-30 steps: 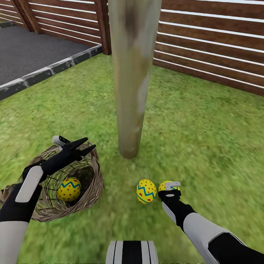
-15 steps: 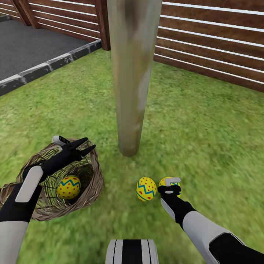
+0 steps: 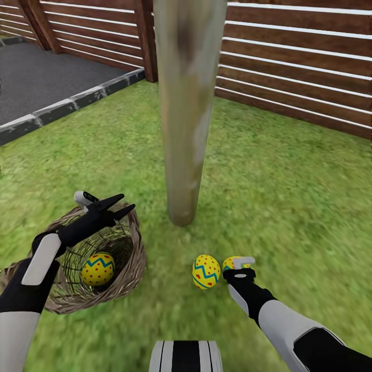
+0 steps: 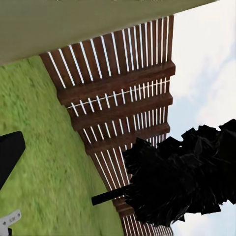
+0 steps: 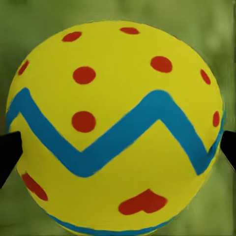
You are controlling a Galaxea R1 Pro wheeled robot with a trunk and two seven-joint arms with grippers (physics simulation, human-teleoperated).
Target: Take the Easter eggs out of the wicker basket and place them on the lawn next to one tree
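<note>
Lawn (image 3: 289, 170) and trunk (image 3: 186, 113) have shifted slightly in frame since a second ago, a camera move only; the basket (image 3: 124, 258) at lower left still holds one egg (image 3: 97, 269), so one transfer remains. Right gripper (image 3: 238, 266), arm stretched low from lower right, is open around the second egg (image 5: 115, 128) on the grass beside the first (image 3: 205, 270), just below the trunk. Left gripper (image 3: 120, 204) still hovers narrowly parted over the basket rim.
</note>
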